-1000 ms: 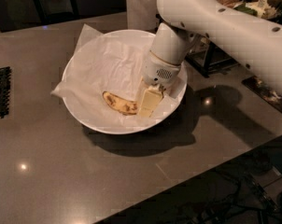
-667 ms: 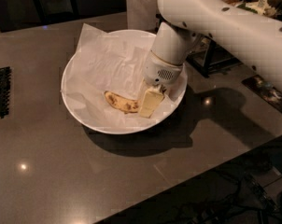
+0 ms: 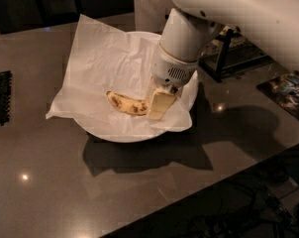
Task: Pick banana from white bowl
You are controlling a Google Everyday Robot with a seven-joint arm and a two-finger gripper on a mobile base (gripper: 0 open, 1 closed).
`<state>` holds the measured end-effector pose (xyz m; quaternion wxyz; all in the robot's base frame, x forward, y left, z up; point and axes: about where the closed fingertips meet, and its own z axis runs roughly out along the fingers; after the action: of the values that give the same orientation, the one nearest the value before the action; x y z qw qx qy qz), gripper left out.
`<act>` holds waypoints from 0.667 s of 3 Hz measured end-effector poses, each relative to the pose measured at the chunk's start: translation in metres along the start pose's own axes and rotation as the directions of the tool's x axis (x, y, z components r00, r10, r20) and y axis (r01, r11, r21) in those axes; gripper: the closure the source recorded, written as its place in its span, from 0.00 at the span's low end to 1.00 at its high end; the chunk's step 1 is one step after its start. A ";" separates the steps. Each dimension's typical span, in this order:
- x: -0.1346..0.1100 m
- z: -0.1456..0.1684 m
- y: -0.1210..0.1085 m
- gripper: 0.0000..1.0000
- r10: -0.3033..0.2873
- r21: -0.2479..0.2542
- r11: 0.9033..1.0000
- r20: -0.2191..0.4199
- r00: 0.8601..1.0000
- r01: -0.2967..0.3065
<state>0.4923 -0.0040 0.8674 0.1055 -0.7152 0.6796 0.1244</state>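
Inside white bowl [image 3: 121,136], gripper [image 3: 158,113] is positioned at right end of spotted banana [image 3: 125,103]; grip state cannot be told

The white arm [image 3: 248,9] fills the upper right corner of the camera view and slopes down toward the left. Its thick round wrist [image 3: 181,38] points steeply downward, and the lower collar carries a small vent grille [image 3: 177,73] (it faces the camera). Below the wrist hangs the cream-coloured gripper [image 3: 158,108], a little right of the centre of the view, with its tip leaning slightly to the left.
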 end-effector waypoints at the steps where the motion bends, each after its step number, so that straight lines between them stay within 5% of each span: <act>1: -0.011 -0.015 0.003 1.00 -0.050 0.049 0.998 0.010 0.999 0.050; 2: -0.012 -0.016 0.003 1.00 -0.052 0.052 0.997 0.011 0.999 0.051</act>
<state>0.4895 0.0019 0.8865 0.1315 -0.7288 0.6632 0.1084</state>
